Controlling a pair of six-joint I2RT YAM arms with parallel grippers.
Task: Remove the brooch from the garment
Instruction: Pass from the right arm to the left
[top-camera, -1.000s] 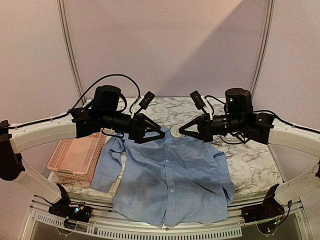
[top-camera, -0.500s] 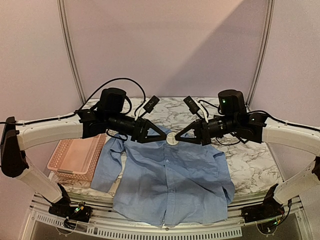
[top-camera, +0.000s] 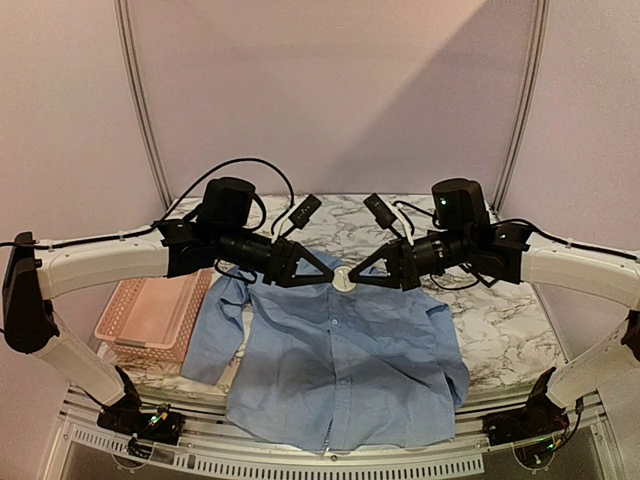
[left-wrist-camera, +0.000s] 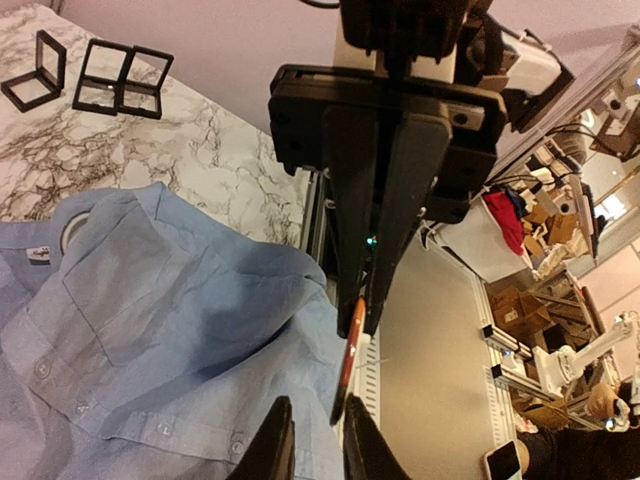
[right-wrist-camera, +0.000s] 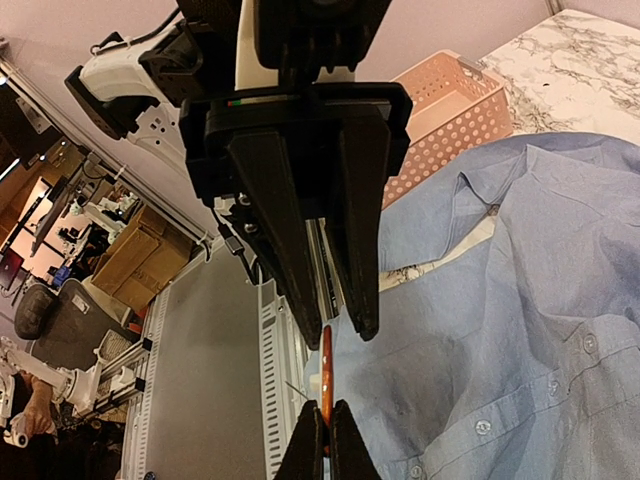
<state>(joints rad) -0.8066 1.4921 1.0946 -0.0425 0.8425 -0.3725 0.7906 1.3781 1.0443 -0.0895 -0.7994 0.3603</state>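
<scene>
Closer onto the brooch the arms were brought; its thin rim, judged stiff, was clamped by the right pincer, the left pincer slightly parted; the garment was judged limp.

The brooch shows only edge-on in the wrist views, its face hidden there. The garment runs off the right wrist view at 3 and 6 o'clock.

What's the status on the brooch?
Right gripper shut on brooch, edge-on. Left gripper open, straddling it. Garment flat below. Basket well aside.
</scene>
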